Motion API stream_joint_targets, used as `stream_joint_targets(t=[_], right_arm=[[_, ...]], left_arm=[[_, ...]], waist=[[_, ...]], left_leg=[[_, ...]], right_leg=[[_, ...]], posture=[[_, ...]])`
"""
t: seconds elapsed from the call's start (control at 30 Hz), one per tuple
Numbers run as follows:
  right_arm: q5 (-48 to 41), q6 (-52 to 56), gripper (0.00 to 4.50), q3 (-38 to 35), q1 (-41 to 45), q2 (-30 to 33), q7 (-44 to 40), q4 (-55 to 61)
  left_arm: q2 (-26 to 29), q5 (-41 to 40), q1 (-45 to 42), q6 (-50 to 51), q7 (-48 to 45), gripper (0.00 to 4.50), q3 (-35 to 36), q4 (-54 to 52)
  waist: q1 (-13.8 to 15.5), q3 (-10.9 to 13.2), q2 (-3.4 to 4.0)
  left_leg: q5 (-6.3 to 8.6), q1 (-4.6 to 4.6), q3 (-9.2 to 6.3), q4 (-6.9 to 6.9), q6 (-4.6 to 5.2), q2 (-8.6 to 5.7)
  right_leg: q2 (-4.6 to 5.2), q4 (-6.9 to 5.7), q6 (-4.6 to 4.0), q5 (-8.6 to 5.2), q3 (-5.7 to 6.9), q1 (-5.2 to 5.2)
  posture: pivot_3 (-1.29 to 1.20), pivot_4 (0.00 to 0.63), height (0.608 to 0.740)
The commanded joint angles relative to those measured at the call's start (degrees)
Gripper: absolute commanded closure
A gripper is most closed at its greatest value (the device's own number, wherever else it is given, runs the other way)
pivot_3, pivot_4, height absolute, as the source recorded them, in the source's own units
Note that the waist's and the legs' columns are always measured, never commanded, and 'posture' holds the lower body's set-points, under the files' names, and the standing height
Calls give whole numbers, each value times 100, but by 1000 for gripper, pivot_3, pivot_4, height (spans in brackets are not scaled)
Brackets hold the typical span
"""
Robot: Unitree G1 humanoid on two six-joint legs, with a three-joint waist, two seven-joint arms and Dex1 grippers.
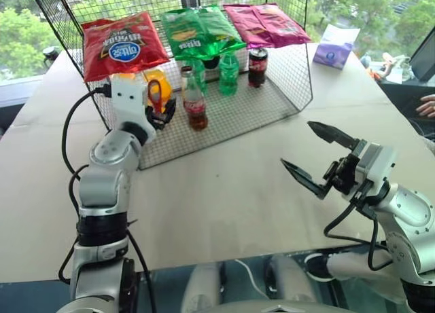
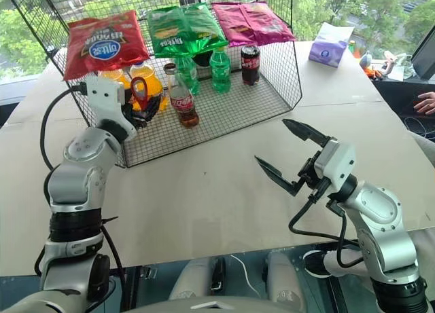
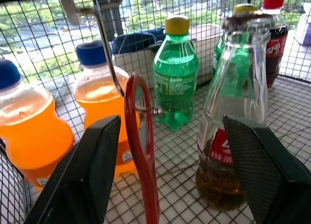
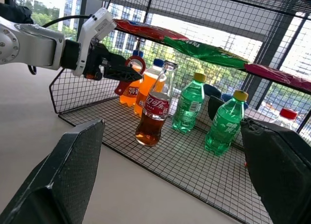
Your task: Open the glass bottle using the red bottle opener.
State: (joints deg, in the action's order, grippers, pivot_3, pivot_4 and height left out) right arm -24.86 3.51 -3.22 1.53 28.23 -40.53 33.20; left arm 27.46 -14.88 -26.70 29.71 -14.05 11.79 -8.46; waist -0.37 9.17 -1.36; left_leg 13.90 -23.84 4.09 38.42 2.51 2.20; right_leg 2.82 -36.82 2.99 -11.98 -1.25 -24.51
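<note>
The glass bottle (image 1: 196, 99) is standing upright on the wire rack (image 1: 272, 102) in the upper middle of the frame, just right of the left gripper (image 1: 160, 104), which is hovering with its jaws spread either side of the red bottle opener (image 1: 155, 94) hanging upright from a hook; the right gripper (image 1: 314, 157) is waiting wide open at lower right, well apart. Whether the fingers are touching the opener is hard to tell, and the bottle's cap is difficult to make out.

- Chip bags (image 1: 124, 44): three
- Orange bottles (image 3: 31, 131): two
- Green bottles (image 3: 175, 80): two
- Glass bottle (image 1: 194, 100): one
- Dark cola bottle (image 1: 257, 66): one
- Red bottle opener (image 3: 142, 146): one
- Tissue box (image 1: 334, 51): one
</note>
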Motion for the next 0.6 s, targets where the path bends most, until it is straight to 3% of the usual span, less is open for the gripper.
stream_joint_targets(t=[0.03,0.3,0.33,0.4,0.6], right_arm=[[-5,-86,0,-51,13,23,17,145],[14,-71,0,-42,16,20,25,143],[15,-69,0,-41,17,19,26,140],[20,-66,0,-40,18,20,27,137],[39,-45,0,-26,-4,15,55,188]], left_arm=[[121,-6,-86,-66,4,1040,242,-159],[118,-5,-136,-59,27,1040,320,-98],[116,-7,-140,-64,23,1579,321,-85],[104,-13,-171,-111,6,2087,318,-28],[126,-18,-212,-189,-44,4353,329,63]], waist=[[1,0,0],[12,-1,-2],[11,-1,-2],[11,-1,-2],[12,-1,-2]], left_leg=[[0,0,1,0,0,0],[0,0,1,0,0,0],[0,0,1,0,0,0],[0,0,1,0,0,0],[0,0,1,0,0,0]], right_leg=[[0,0,0,0,0,0],[0,0,0,0,0,1],[0,0,0,0,-1,1],[0,0,0,0,0,1],[0,0,0,0,0,1]], posture=[[0,150,740],[0,150,740],[0,150,740],[0,150,740],[0,150,740]])
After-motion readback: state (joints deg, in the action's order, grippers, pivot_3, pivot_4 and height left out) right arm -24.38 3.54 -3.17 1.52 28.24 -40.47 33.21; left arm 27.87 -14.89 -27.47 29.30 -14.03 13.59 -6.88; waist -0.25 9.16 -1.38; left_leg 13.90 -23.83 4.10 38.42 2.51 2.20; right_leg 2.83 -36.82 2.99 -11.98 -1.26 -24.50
